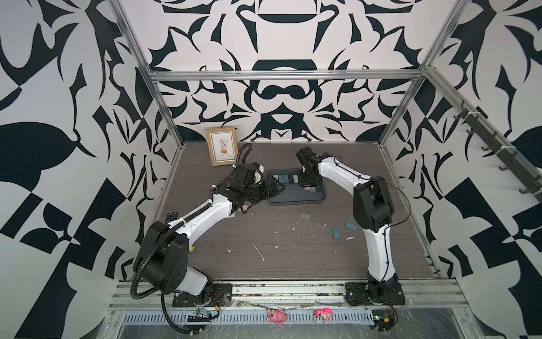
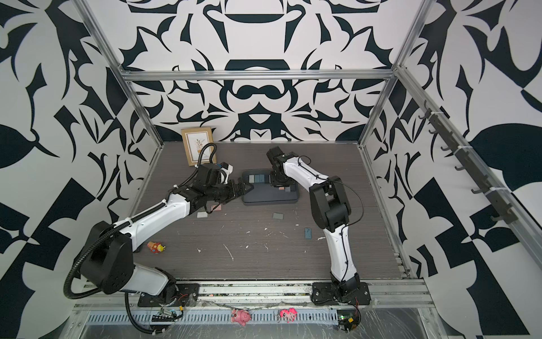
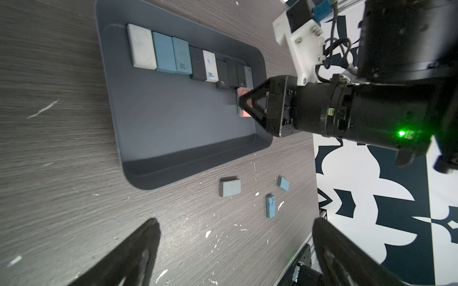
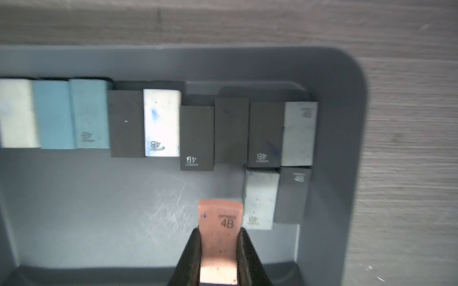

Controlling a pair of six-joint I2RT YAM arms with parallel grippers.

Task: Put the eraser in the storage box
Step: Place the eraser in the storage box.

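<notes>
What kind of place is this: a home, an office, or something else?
Probably a robot test cell: left arm and right arm bolted to a metal rail, an aluminium frame around the table, walls printed with a black-and-white pattern.

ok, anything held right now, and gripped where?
Right gripper holds the pink eraser by its long sides, 4B end sticking out, over the storage box. Left gripper open, empty.

Matt, scratched plastic storage box [image 4: 99,210]; wood-grain table [image 4: 409,148]; matt rubbery eraser [image 4: 219,237]
</notes>
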